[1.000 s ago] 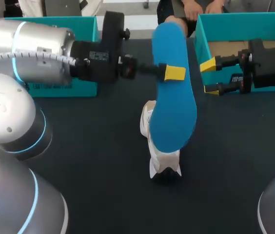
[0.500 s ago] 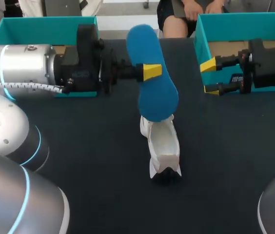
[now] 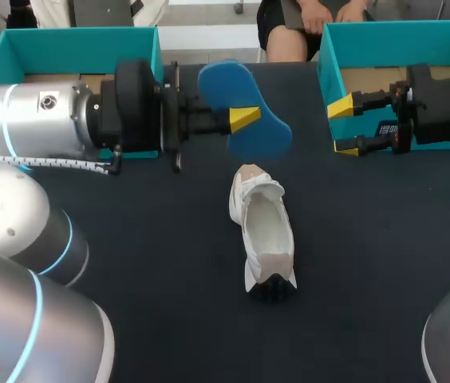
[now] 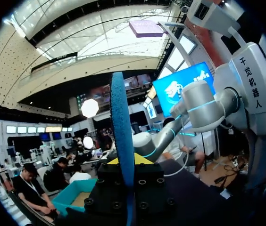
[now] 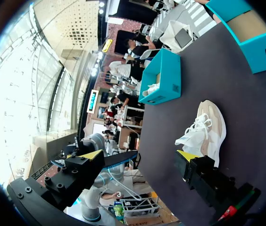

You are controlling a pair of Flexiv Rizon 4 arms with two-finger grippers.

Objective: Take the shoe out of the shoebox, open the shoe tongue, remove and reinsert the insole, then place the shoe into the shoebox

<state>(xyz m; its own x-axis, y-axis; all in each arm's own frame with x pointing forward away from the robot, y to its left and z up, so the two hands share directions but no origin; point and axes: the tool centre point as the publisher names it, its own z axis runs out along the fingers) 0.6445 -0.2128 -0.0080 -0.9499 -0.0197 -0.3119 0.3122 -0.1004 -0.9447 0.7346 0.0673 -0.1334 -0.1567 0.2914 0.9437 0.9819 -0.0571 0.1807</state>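
head view: left arm comes in from the left side, and its gripper (image 3: 245, 120) is pinched on the blue insole (image 3: 266, 140), one yellow tip showing on top of it. the insole hangs tilted above the dark table (image 3: 153, 263), off the shoe and on its far side, between the two teal boxes. the shoe (image 3: 263, 237), white and beige, lies on the table near the middle, opening upward, with nothing touching it. the left box (image 3: 73, 36) stands at the far left behind the left arm, and the right box (image 3: 400, 30) at the far right. the right gripper (image 3: 341, 126) is over the near wall of the right box, its fingers spread and nothing between them. left wrist view: the insole stands edge-on in the middle of the gripper, rising out from between the fingers. right wrist view: the two yellow tips are wide apart, with the shoe lying on the table ahead of them and the left box beyond it.
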